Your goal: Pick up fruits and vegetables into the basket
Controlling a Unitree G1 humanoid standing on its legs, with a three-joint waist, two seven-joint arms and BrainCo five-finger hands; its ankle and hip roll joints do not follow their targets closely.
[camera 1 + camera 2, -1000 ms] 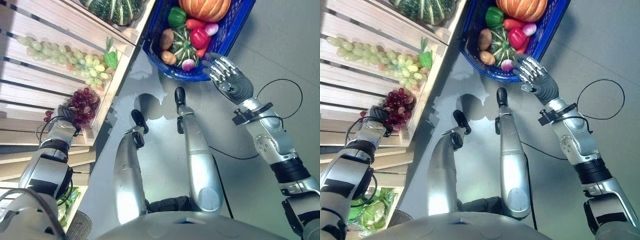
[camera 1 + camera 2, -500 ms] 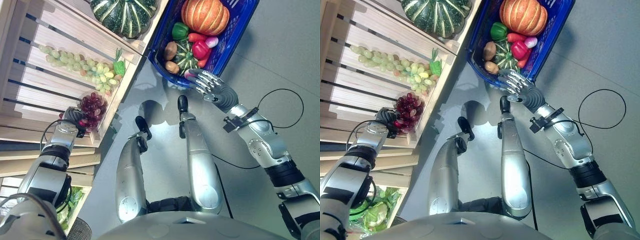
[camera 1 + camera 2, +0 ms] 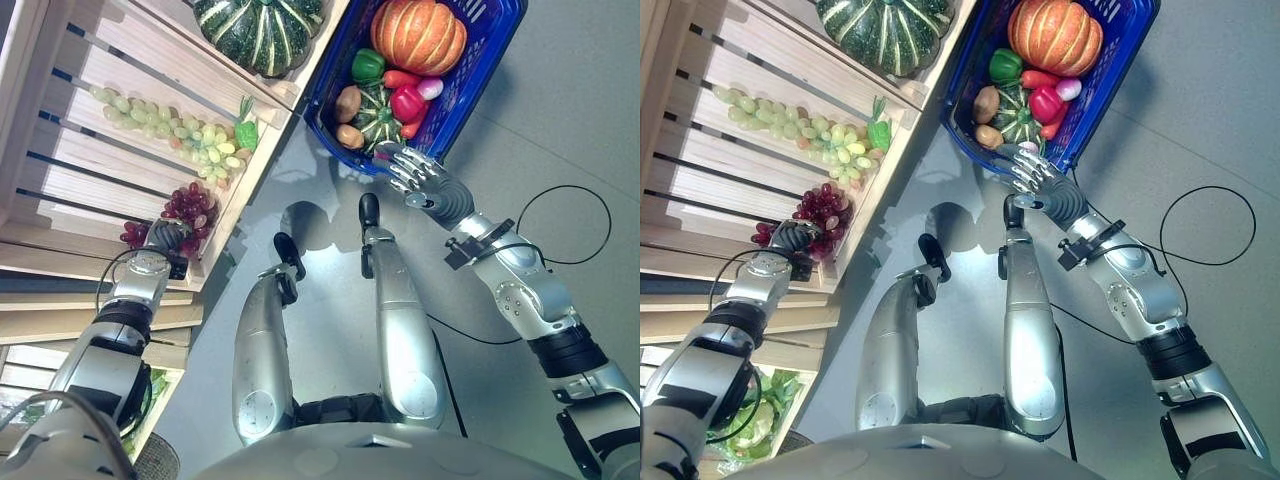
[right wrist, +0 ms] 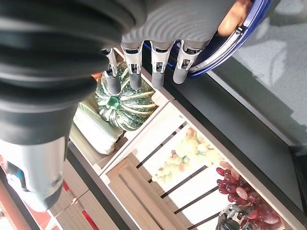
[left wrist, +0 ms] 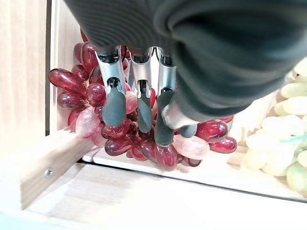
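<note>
Left hand (image 5: 144,103) of mine has stayed closed since a second ago, fingers curled round the glossy red grapes (image 5: 115,136) in the slatted wooden crate (image 3: 90,215); beside them lie matte green grapes (image 3: 175,130). Right hand (image 3: 425,180), fingers relaxed, has drifted to the blue mesh basket (image 3: 480,60) rim

The crate's wooden wall (image 3: 215,228) rises between the red grapes (image 3: 185,207) and the open floor (image 3: 330,225) before the blue basket (image 3: 470,75).
</note>
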